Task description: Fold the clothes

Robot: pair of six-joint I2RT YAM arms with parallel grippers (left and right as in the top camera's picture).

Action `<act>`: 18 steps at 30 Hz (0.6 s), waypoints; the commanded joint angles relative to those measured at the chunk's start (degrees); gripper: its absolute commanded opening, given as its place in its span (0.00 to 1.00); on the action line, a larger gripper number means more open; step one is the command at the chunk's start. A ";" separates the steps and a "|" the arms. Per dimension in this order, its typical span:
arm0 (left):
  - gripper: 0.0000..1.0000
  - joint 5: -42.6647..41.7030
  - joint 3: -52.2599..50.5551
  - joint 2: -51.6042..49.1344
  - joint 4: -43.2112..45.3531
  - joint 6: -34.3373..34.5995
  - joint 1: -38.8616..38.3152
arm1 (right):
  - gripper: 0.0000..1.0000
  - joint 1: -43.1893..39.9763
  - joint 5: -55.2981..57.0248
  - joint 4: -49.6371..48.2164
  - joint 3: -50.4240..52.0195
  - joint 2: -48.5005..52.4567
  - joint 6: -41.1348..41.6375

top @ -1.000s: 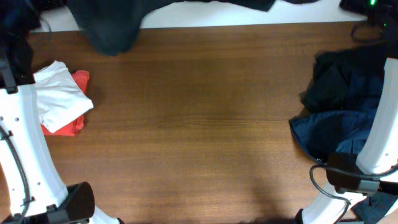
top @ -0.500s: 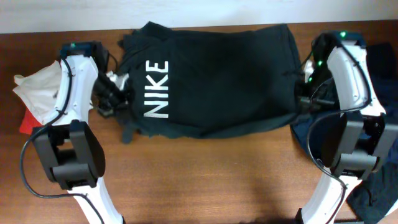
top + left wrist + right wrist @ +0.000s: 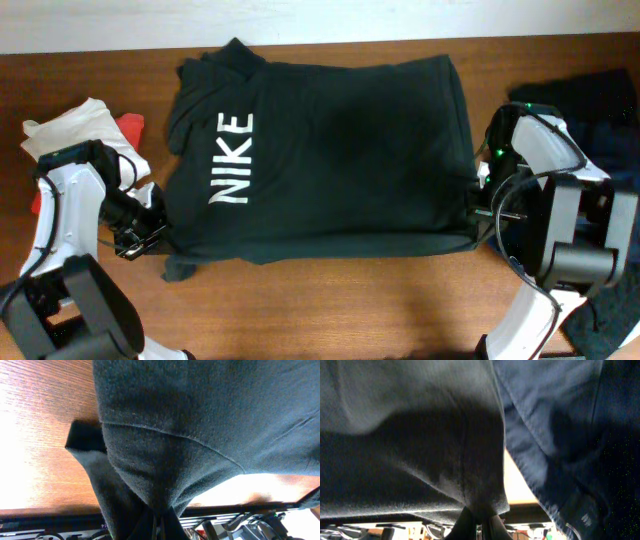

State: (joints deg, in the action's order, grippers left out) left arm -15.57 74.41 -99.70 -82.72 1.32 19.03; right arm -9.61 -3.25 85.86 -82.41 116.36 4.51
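Note:
A large black T-shirt [image 3: 330, 150] with white NIKE lettering lies spread across the middle of the table. My left gripper [image 3: 160, 232] is shut on its near left corner, seen as pinched dark fabric [image 3: 160, 460] between the fingers [image 3: 159, 527]. My right gripper [image 3: 477, 205] is shut on the shirt's near right edge [image 3: 445, 460], with the fingers [image 3: 479, 527] closed on the hem. A white garment [image 3: 70, 130] over a red one [image 3: 128, 128] lies at the left. Dark navy clothes [image 3: 605, 110] are piled at the right, also in the right wrist view [image 3: 570, 435].
The wooden table [image 3: 330, 310] shows bare wood in front of the shirt. The white wall edge [image 3: 300, 20] runs along the table's far side. Both arm bases stand at the near corners.
The shirt has come down from being held high in the air to lying mostly on the table, its near edge still held up. Both grippers have drawn its near edge toward me and lower.

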 commanded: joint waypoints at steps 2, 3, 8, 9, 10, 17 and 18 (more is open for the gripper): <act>0.00 -0.13 -0.35 4.85 -0.37 0.59 0.52 | 0.04 -0.17 0.72 -0.28 2.38 -8.00 -0.02; 0.00 -0.98 -0.35 4.85 0.15 0.57 0.52 | 0.04 -0.17 0.70 -1.49 2.38 -9.09 0.00; 0.00 -8.92 -0.35 4.85 16.26 0.79 0.20 | 0.04 -0.15 -5.14 -15.13 2.38 -9.27 -0.04; 0.00 -9.16 -0.35 4.81 19.23 2.67 0.11 | 0.04 -0.15 -7.61 -18.32 2.38 -9.27 -0.04; 0.00 -11.41 -0.35 4.81 23.12 3.39 -0.17 | 0.04 -0.17 -10.88 -22.27 2.36 -9.27 -0.02; 0.00 -10.45 -0.35 3.80 37.44 4.48 -6.67 | 0.04 -0.17 -18.84 -36.92 2.36 -9.27 0.02; 0.00 -8.37 -0.35 3.63 38.88 6.40 -6.67 | 0.04 -0.17 -18.82 -38.71 2.36 -9.27 0.02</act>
State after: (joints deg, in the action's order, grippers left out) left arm -27.83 73.76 -95.90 -46.48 4.58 13.47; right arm -9.63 -19.97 49.63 -79.96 107.90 4.49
